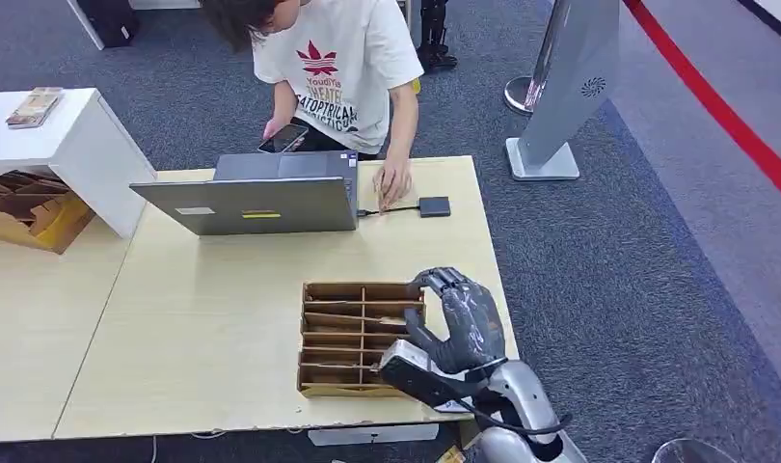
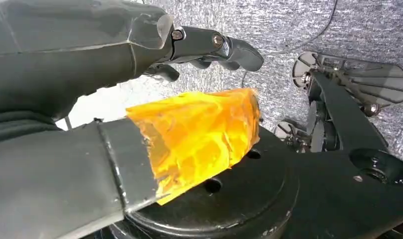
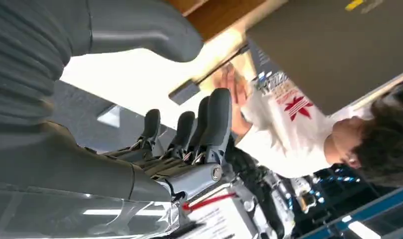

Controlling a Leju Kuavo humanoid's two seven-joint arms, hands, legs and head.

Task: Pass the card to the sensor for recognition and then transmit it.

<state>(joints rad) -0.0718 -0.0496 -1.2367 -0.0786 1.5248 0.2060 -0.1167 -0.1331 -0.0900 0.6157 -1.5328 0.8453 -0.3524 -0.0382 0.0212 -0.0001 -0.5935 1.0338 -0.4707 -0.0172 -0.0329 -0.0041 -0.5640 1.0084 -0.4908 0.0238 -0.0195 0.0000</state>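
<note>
- Right hand (image 1: pixel 461 313): hovers at the near right part of the tabletop (image 1: pixel 203 338), over the right end of the cardboard organizer (image 1: pixel 360 338). In the right wrist view my fingers (image 3: pixel 217 122) stand half-curled side by side with the thumb set well apart; nothing lies between them. Hand empty, fingers apart.
- Left hand (image 2: pixel 90 99): seen in its own wrist view, hanging low over carpet. Fingers (image 2: pixel 229 50) stretched out, thumb wrapped in orange tape; nothing held. Judgement: this hand is out of the working area.
- Cardboard organizer: shallow slotted tray, slots running left to right across my view, stacked near to far. I cannot make out a card in any slot; too small to tell. Judgement: if the card sits here, its long axis follows the slot, crosswise to my reach.
- Sensor (image 1: pixel 434 205): small dark flat box on the far part of the tabletop, cabled to the laptop (image 1: pixel 261 198). It lies ahead of the right hand and a little to its left, well apart from it.
- Person's hand (image 1: pixel 393 181): rests on the tabletop just beside the sensor, touching the cable.
- Key relation: organizer beneath my right hand, sensor straight beyond it. Judgement: right hand is the nearer one for both pick and presentation.
</note>
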